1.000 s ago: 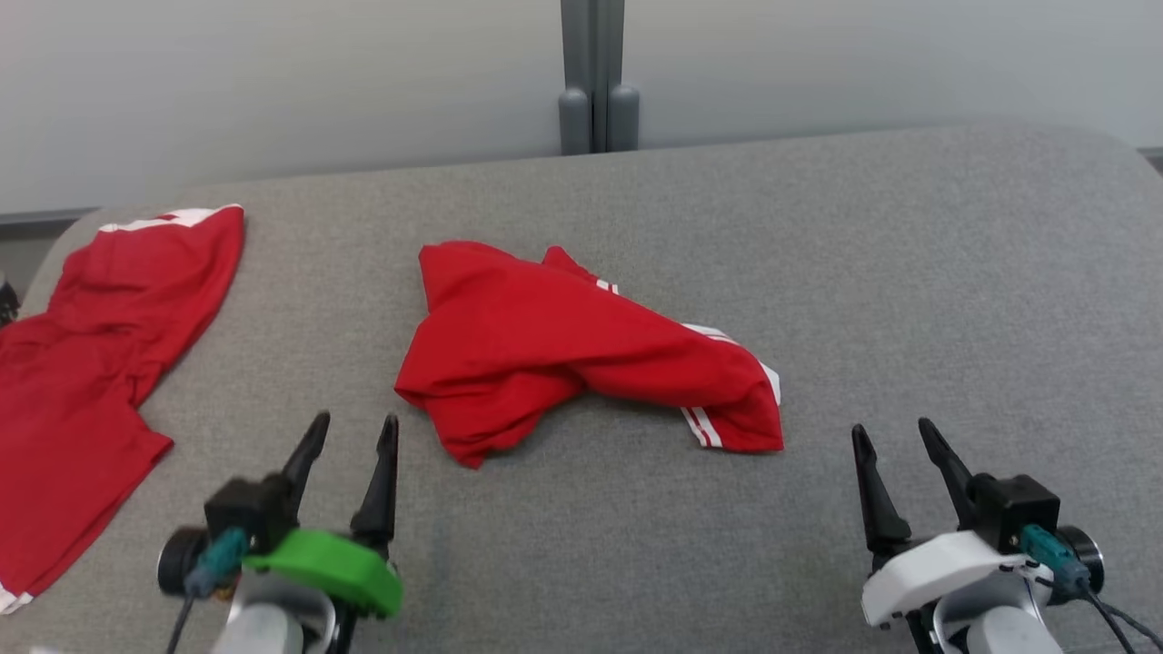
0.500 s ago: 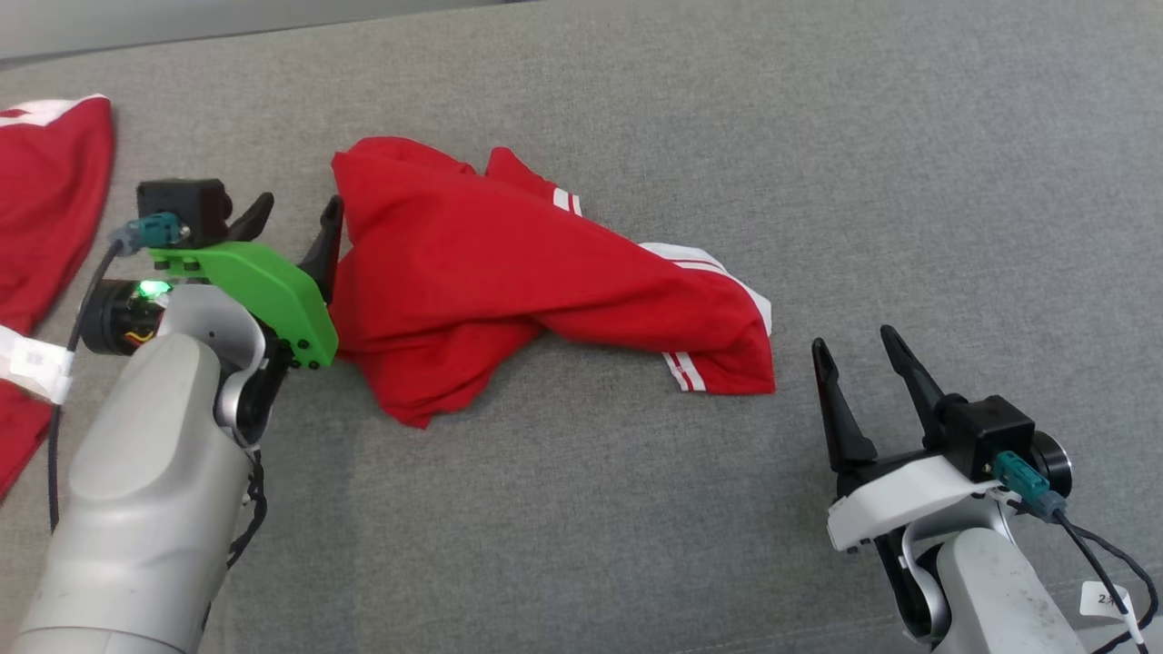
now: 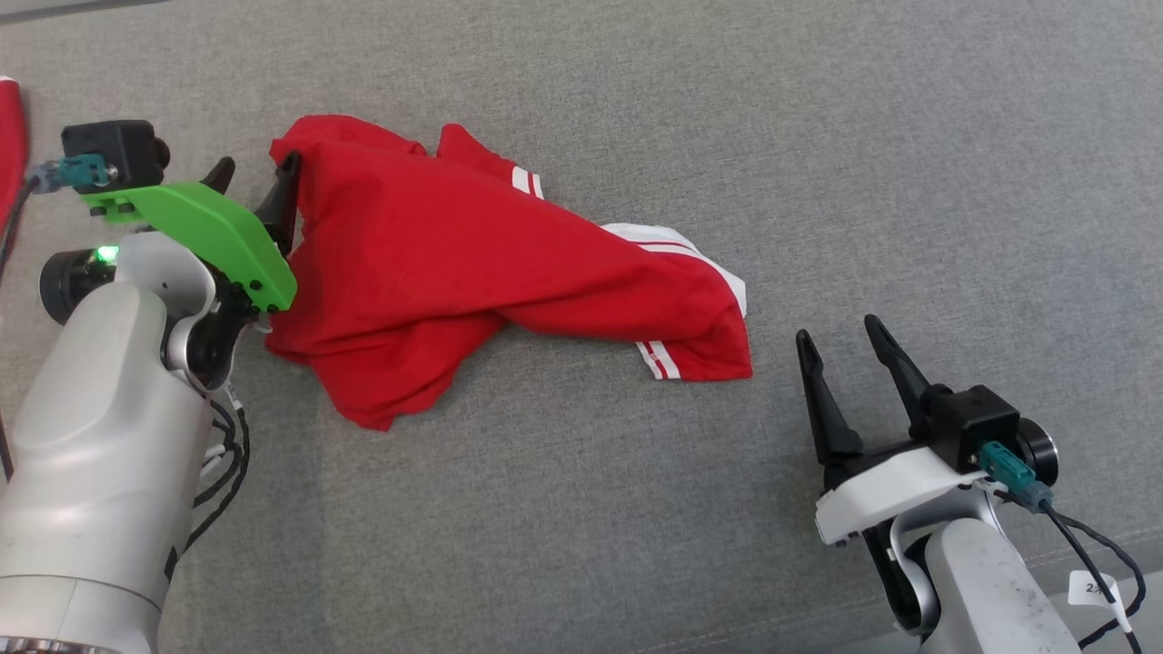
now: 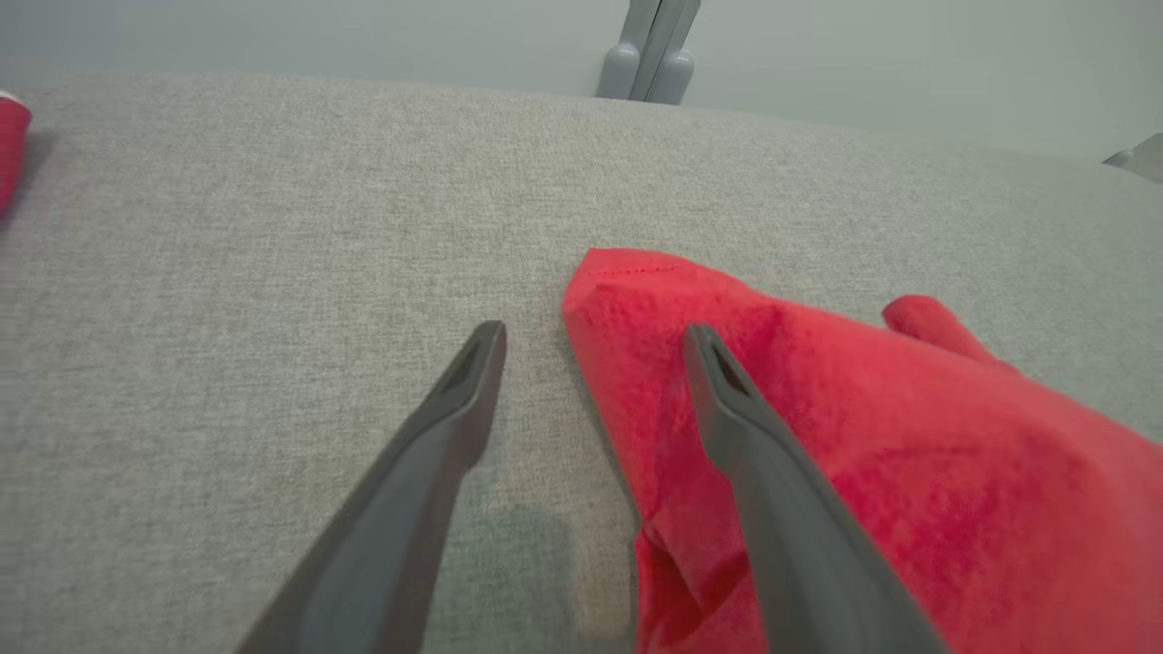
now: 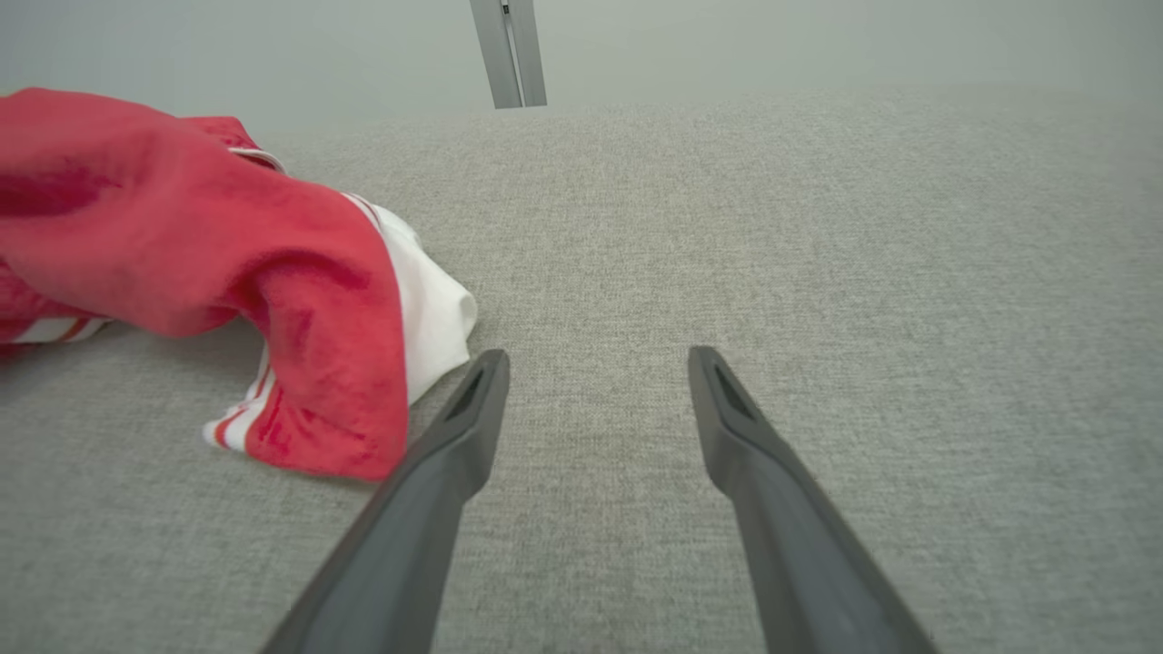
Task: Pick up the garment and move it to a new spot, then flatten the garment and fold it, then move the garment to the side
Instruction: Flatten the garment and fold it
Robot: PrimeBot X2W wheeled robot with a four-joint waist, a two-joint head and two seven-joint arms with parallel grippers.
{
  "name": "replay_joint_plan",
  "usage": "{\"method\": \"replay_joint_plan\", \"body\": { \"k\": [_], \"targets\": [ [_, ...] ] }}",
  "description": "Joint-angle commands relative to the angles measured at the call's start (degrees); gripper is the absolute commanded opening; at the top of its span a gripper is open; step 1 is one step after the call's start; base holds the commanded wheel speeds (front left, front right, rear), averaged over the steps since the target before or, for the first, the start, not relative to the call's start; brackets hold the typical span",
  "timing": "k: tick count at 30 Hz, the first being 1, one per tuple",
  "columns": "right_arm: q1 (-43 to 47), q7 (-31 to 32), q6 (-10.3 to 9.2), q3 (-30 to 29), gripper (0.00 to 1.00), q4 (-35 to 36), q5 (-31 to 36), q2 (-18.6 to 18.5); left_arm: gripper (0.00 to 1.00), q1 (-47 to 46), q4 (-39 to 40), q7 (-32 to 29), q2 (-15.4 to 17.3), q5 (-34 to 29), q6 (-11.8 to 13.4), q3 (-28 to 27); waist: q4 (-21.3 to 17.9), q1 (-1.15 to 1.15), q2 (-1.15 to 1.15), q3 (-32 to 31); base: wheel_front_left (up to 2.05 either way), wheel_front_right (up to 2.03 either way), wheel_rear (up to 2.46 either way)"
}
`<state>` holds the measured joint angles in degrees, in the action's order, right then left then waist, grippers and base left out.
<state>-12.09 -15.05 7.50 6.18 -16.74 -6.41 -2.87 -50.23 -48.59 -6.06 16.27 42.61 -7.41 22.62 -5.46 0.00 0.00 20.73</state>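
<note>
left gripper [image 3: 256, 163], spread wide, has come forward from rest to straddle the edge of the red garment [image 3: 472, 263]; right gripper [image 3: 838, 327] waits, spread. we judge pickup imminent.

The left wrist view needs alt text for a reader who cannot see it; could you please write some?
The left gripper, its two dark fingers open, hangs over the edge of a crumpled red garment, one finger above red cloth, the other above the grey fabric surface. A pale wall lies beyond.
</note>
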Motion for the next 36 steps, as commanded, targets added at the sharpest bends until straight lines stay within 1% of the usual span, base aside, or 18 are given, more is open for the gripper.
{"method": "replay_joint_plan", "body": {
  "k": [1,6,12,13,14,15,16,21,25,27,32,36],
  "targets": [
    [-0.35,-0.19,-0.02,0.13,1.00,-0.12,0.23,-0.06,1.00,-0.85,-0.20,-0.42,-0.03,1.01,-0.14,0.59,-0.07,0.00,0.00,0.04,0.00,0.00,0.00],
    [-0.36,-0.20,-0.02,0.89,1.00,-0.23,0.20,-0.05,1.00,-1.60,-1.13,-0.85,0.60,2.71,-0.14,2.49,-0.63,0.00,0.00,0.43,0.00,0.00,0.00],
    [-1.04,-0.20,-0.02,1.59,1.00,-0.20,0.11,-0.05,1.00,-3.05,-2.52,-1.31,0.55,4.91,-0.14,4.06,-1.49,0.00,0.00,1.72,0.00,0.00,0.00],
    [-1.04,-0.19,-0.02,1.67,1.00,-0.24,0.05,-0.05,0.94,-3.13,-2.52,-1.19,0.66,5.33,-0.14,4.41,-1.62,0.00,0.00,1.88,0.00,0.00,0.00],
    [-1.02,-0.19,-0.02,1.73,1.00,-0.31,-0.04,-0.06,0.56,-3.28,-2.57,-1.07,0.85,5.84,-0.14,4.62,-1.74,0.00,0.00,2.02,0.00,0.00,0.00],
    [-1.02,-0.19,-0.02,1.79,1.00,-0.33,-0.13,-0.06,0.09,-3.36,-2.41,-1.31,0.89,6.12,-0.14,5.10,-1.82,0.00,0.00,2.11,0.00,0.00,0.00],
    [-1.01,-0.19,-0.02,1.80,1.00,-0.38,-0.21,-0.05,0.00,-3.41,-2.21,-1.20,1.04,6.53,-0.14,5.60,-1.88,0.00,0.00,2.20,0.00,0.00,0.00],
    [-0.70,-0.19,-0.02,1.87,1.00,-0.86,-0.53,-0.06,0.00,-3.95,-1.57,1.50,2.15,7.62,-0.15,6.86,-2.10,0.00,0.00,1.55,0.00,0.00,0.00],
    [-0.24,-0.20,-0.02,1.97,1.00,-1.34,-1.05,-0.06,0.00,-5.16,-1.70,5.77,2.15,7.87,-0.15,6.51,-2.24,0.00,0.00,0.01,0.00,0.00,0.00],
    [0.02,-0.19,-0.02,1.91,1.00,-1.48,-1.22,-0.06,0.00,-6.18,-1.79,8.47,1.76,7.24,-0.08,6.26,-2.22,0.00,0.00,-0.88,0.00,0.00,0.00],
    [1.23,-0.20,-0.02,1.13,1.00,-1.85,-1.66,-0.07,0.00,-7.96,-0.12,15.19,0.20,4.53,0.97,7.06,-1.73,0.00,0.00,-3.62,0.00,0.00,0.00],
    [2.73,-0.19,-0.02,-0.38,1.00,-2.03,-1.70,-0.06,0.00,-5.55,3.72,18.82,-1.11,3.76,2.05,7.17,-0.42,0.00,0.00,-6.57,0.00,0.00,0.00]
  ]
}}
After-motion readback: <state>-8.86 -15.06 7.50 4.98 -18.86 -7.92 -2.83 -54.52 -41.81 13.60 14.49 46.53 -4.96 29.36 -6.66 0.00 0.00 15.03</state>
